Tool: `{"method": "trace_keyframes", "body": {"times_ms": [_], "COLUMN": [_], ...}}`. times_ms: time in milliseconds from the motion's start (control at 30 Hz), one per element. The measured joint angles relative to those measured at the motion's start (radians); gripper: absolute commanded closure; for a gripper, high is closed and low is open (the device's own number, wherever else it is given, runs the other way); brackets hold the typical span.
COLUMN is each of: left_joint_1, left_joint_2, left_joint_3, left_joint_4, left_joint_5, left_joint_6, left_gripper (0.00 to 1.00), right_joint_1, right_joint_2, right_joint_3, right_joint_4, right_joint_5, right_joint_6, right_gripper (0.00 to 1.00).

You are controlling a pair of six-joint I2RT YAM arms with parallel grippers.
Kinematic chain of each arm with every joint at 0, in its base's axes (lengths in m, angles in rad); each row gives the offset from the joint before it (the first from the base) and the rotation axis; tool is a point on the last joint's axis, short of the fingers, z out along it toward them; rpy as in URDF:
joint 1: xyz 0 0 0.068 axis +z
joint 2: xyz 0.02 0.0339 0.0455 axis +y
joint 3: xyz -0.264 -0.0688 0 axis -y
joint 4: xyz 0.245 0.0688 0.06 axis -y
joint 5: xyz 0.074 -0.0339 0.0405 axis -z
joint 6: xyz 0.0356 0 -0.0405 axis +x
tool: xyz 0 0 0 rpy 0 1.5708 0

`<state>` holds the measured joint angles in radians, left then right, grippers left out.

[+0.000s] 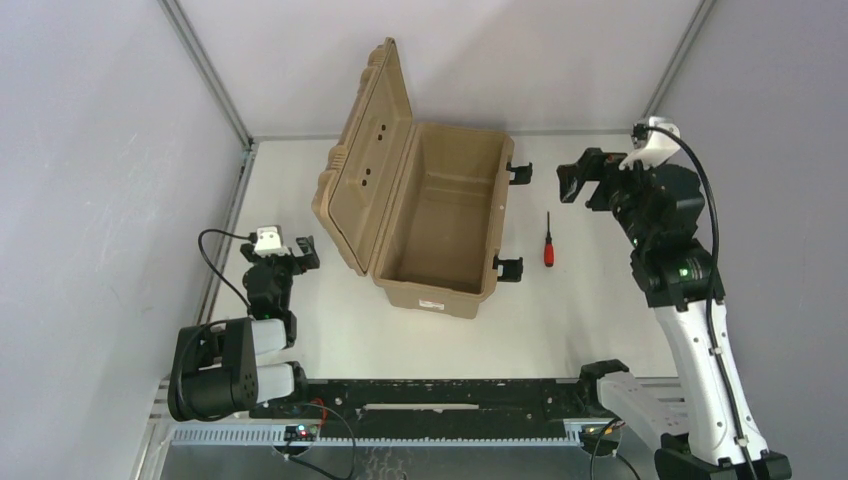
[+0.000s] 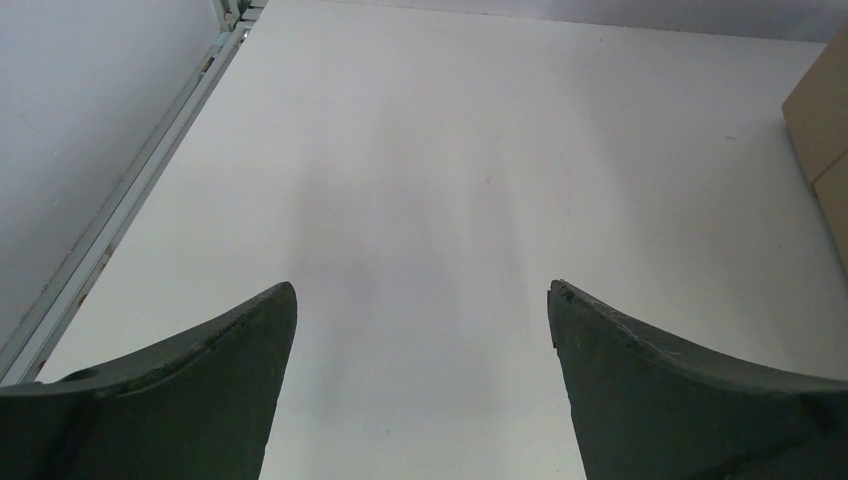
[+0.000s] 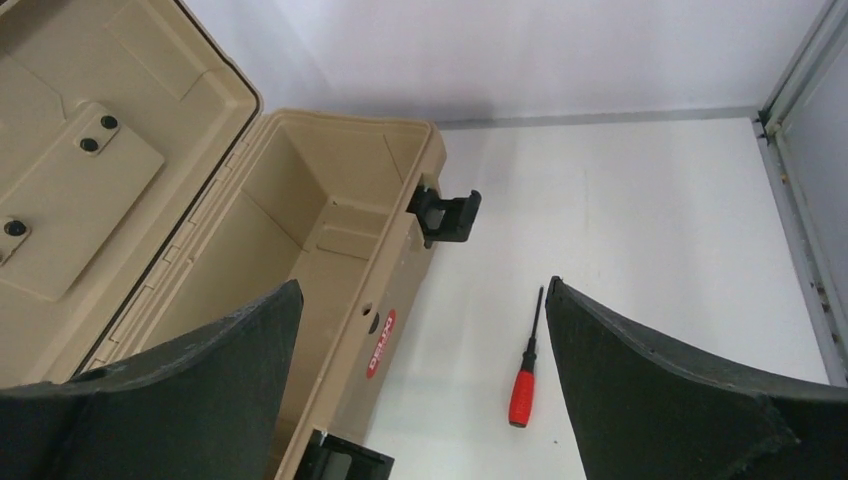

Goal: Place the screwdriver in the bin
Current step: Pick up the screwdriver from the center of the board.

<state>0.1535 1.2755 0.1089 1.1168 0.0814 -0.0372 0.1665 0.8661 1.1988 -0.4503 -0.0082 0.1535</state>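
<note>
We see the bin (image 1: 432, 290) standing open near the middle of the white desk (image 1: 590, 320), its lid (image 1: 365, 150) swung up on the left side and its 2 black latches (image 1: 508, 268) sticking out from the right wall. The screwdriver (image 1: 548, 248) lies flat on the desk just beside that right wall, not touching it, between the 2 latches. Its red handle is toward the arm bases and its thin dark shaft points to the far wall. Our right fingers (image 3: 680, 390) are spread wide above the desk, to the right of the screwdriver, which shows between them in the wrist view. Our left fingers (image 2: 180, 400) are spread too, with only bare desk between them, left of the bin.
</note>
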Motion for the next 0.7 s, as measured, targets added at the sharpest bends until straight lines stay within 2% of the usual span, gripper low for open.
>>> {"method": "trace_keyframes", "body": {"times_ms": [400, 533, 700], "left_joint_1": [0.0, 0.0, 0.0], "left_joint_2": [0.0, 0.0, 0.0], "left_joint_3": [0.0, 0.0, 0.0], "left_joint_4": [0.0, 0.0, 0.0], "left_joint_5": [0.0, 0.0, 0.0], "left_joint_6": [0.0, 0.0, 0.0], "left_gripper": [0.0, 0.0, 0.0], "right_joint_1": [0.0, -0.008, -0.021], "right_joint_2": [0.357, 0.473, 0.582], "right_joint_3": [0.377, 0.448, 0.452], "right_joint_4": [-0.298, -0.389, -0.465], "right_joint_5": [0.046, 0.05, 0.05], "right_joint_6": [-0.007, -0.001, 0.013], "right_gripper": [0.0, 0.0, 0.01]}}
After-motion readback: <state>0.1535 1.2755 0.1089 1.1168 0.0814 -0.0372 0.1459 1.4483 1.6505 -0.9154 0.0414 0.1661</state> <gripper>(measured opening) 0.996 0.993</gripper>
